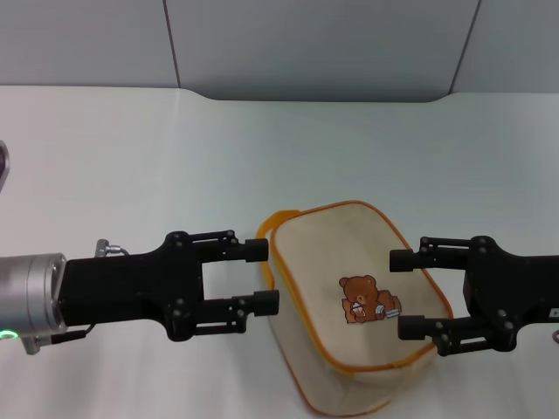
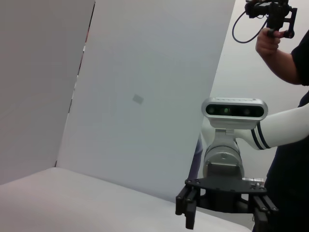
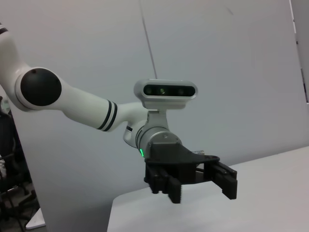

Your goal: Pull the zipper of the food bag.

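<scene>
The food bag (image 1: 345, 249) lies on the white table, beige with an orange band (image 1: 382, 216) round its top edge and a brown bear print (image 1: 367, 298). An orange loop (image 1: 267, 232) sticks out at its left end. I cannot make out the silver zipper pull tab. My left gripper (image 1: 269, 276) is open and empty, level with the bag's left end, fingertips at its edge. My right gripper (image 1: 398, 294) is open and empty, fingertips over the bag's right part beside the bear. The wrist views show no bag.
The white table (image 1: 131, 157) runs to a grey back wall. The left wrist view shows my right arm's gripper (image 2: 224, 212) and a person holding a controller (image 2: 273, 14). The right wrist view shows my left arm's gripper (image 3: 198, 186).
</scene>
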